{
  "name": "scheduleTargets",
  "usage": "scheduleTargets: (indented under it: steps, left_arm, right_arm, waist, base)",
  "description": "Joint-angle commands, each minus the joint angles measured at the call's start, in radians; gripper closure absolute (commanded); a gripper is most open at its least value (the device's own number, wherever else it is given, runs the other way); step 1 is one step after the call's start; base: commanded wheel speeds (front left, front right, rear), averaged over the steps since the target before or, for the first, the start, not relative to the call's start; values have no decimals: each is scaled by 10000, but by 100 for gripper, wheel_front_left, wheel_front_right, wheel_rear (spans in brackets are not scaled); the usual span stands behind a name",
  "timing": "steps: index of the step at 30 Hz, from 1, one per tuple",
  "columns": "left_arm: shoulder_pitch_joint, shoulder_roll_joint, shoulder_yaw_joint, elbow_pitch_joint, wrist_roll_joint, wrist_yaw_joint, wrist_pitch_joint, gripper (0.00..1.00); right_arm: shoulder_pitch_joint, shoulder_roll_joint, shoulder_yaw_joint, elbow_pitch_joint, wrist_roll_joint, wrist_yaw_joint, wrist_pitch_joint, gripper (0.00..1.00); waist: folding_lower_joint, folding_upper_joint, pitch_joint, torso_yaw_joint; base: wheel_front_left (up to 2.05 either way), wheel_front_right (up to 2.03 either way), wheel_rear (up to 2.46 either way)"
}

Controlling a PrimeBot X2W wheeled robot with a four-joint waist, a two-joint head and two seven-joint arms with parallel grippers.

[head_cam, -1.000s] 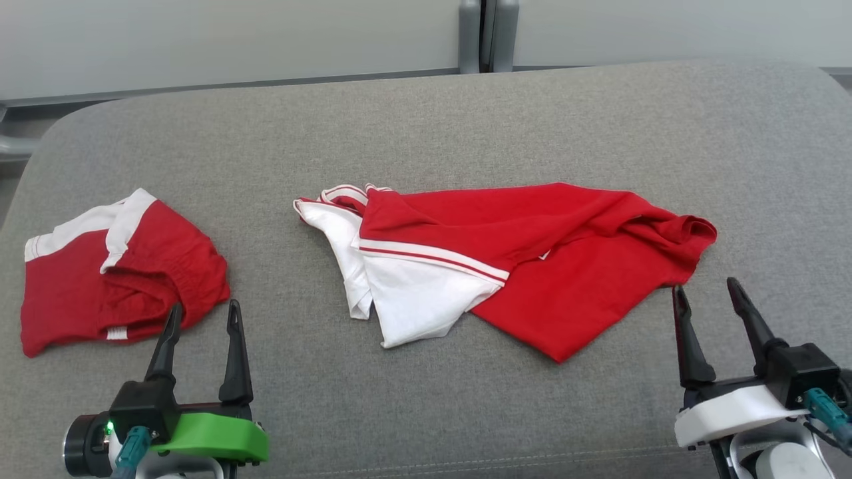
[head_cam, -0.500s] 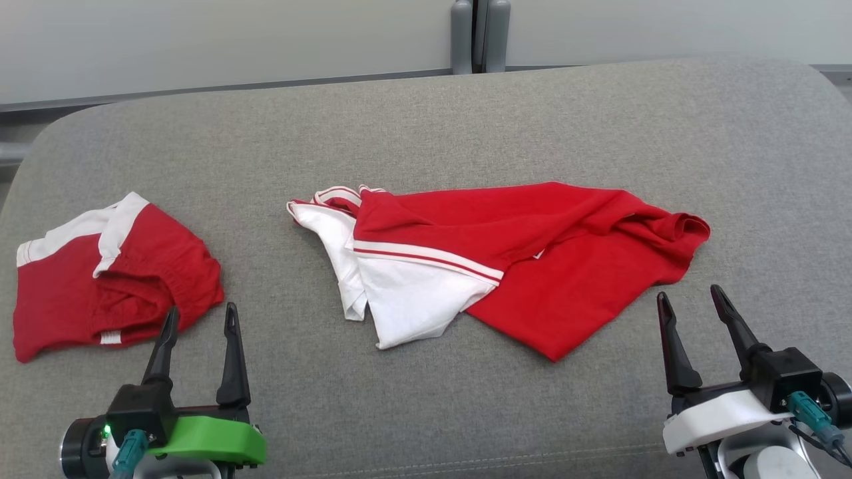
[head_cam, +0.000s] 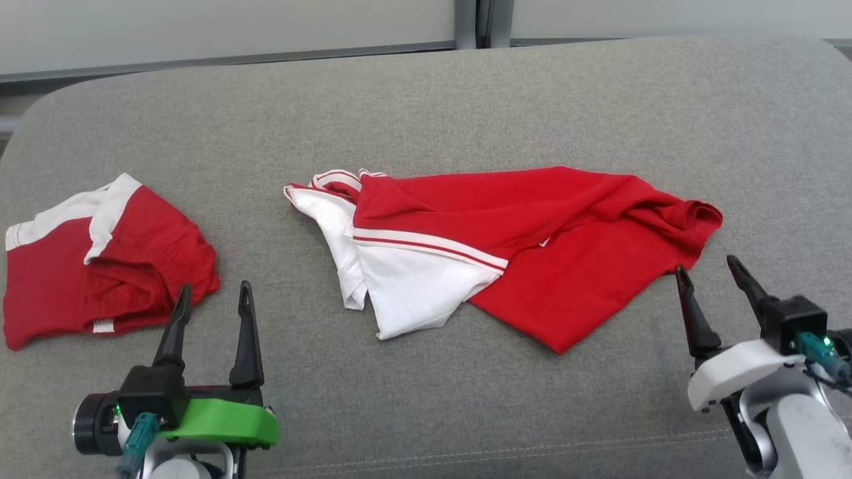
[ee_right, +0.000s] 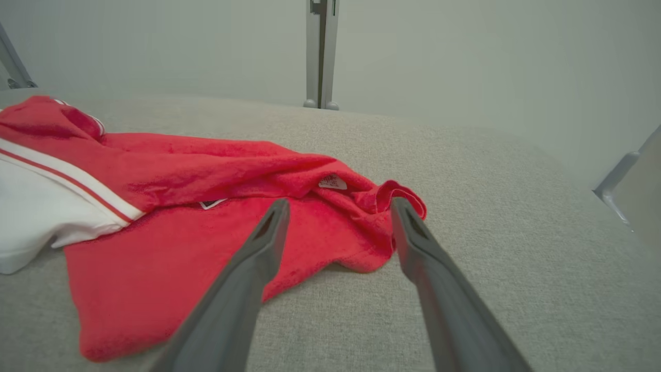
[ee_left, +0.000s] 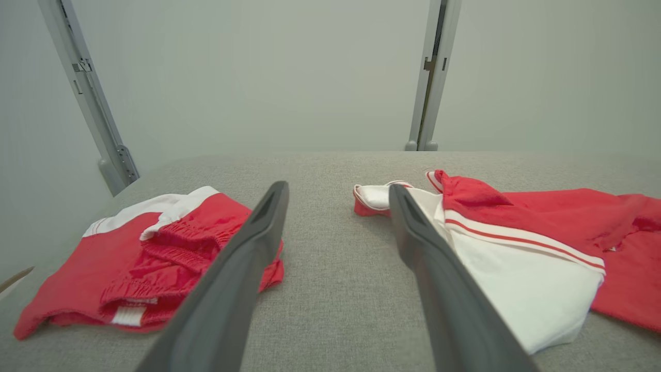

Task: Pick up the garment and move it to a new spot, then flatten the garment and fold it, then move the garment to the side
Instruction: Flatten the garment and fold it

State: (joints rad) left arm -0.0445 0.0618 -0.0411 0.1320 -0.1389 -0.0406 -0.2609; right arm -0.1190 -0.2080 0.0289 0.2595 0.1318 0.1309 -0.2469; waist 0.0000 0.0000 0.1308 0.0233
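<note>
Garment shows a small white label, unreadable.

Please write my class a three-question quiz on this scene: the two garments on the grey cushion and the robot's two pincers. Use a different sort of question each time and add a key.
1. Fill the gap: the crumpled shirt on the grey cushion is red and ____.
2. True or false: the right pincer is shut on the shirt.
3. Which lies nearest the left pincer?
A. the shorts
B. the shirt
C. the cushion's far edge

Key: 1 white; 2 false, its jaws stand open just short of the shirt's edge; 3 A.
</note>
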Motion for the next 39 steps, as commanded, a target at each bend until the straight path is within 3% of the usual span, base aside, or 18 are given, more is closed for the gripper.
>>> scheduleTargets:
  steps: [1,6,12,29,30,31,34,35,39]
  left_arm:
    - [-159,-4,-62,-39,-22,-28,-30,0]
    - [-580,-43,-324,-77,-96,-66,-32,0]
    - [-929,-79,-619,-95,-186,-54,-30,0]
    - [-1394,-109,-957,-27,-340,50,-32,0]
    - [-1400,-108,-966,-42,-353,50,-32,0]
    - [-1401,-108,-978,-49,-351,58,-32,0]
    - [-1419,-109,-995,-57,-357,76,-32,0]
    - [-1429,-109,-997,-66,-365,93,-32,0]
    - [-1417,-108,-1003,-75,-368,122,-32,0]
  right_arm:
    - [-287,-175,71,233,126,-3,174,0]
    - [-1734,-1076,649,1596,716,-3,826,0]
    - [-2939,-1626,1301,2585,1440,-3,1172,0]
    - [-4877,-2123,2714,4762,4172,-3,1571,0]
    - [-4929,-2121,2797,4785,4384,-3,1602,15]
    - [-4997,-2167,2869,4796,4578,-3,1630,39]
    - [-5087,-2306,3013,4840,5051,-3,1615,73]
    - [-5081,-2322,3051,4839,5240,-3,1579,100]
    - [-5002,-2419,3205,4711,5731,-3,1528,100]
  waist:
    - [0,0,248,10]
    - [0,0,756,133]
    - [0,0,1222,321]
    - [0,0,1730,625]
    - [0,0,1747,624]
    - [0,0,1764,626]
    - [0,0,1791,619]
    - [0,0,1795,611]
    - [0,0,1796,570]
  base:
    - [0,0,0]
    - [0,0,0]
    - [0,0,0]
    - [0,0,0]
    - [0,0,0]
    - [0,0,0]
    - [0,0,0]
    - [0,0,0]
    - [0,0,0]
